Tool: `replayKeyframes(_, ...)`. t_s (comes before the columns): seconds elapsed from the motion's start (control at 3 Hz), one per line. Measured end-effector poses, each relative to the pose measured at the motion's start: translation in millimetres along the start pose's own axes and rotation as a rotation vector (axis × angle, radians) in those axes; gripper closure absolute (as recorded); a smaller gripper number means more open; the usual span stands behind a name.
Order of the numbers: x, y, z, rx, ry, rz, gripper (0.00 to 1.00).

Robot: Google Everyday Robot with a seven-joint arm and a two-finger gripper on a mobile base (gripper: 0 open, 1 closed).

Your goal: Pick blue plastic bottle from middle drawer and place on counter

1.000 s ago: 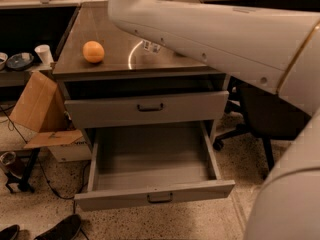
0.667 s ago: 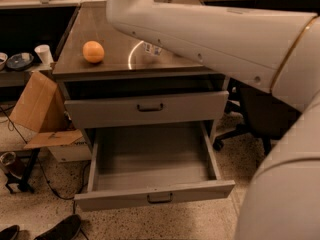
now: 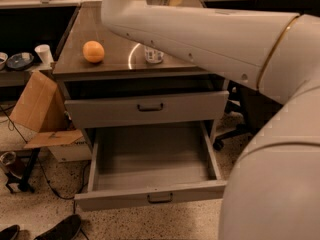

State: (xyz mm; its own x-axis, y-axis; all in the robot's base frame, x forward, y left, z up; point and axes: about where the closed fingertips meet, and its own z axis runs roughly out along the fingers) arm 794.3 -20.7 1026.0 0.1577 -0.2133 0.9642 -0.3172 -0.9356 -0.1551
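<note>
The blue plastic bottle (image 3: 153, 55) stands on the counter (image 3: 115, 44) beside the thin white circle line; only its lower part shows under my arm. My big white arm (image 3: 200, 34) reaches across the counter from the right and covers the bottle's top. The gripper is partly visible at the end of the arm, over the bottle. The middle drawer (image 3: 150, 156) is pulled wide open below, and its grey floor is bare.
An orange (image 3: 93, 51) lies on the counter's left side. The taller-fronted drawer (image 3: 145, 109) above stands slightly open. A cardboard box (image 3: 35, 106) leans at the left, beside a bench with a white cup (image 3: 44, 54) and bowls. Shoes (image 3: 55, 229) lie on the floor.
My arm has shifted slightly, so a little more of the bottle shows beneath it. The bottle has moved down slightly; the orange and the drawers stay where they were.
</note>
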Motion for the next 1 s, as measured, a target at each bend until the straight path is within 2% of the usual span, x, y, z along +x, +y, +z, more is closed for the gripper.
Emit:
replayKeyframes(0.33,-3.2,-0.2,1.8,-0.011,-0.001,-0.018,0.10)
replayKeyframes(0.67,-3.4,0.8,2.0,-0.015,-0.001,-0.019,0.00)
replayKeyframes(1.0,-3.4,0.8,2.0,-0.015,0.000,-0.019,0.00)
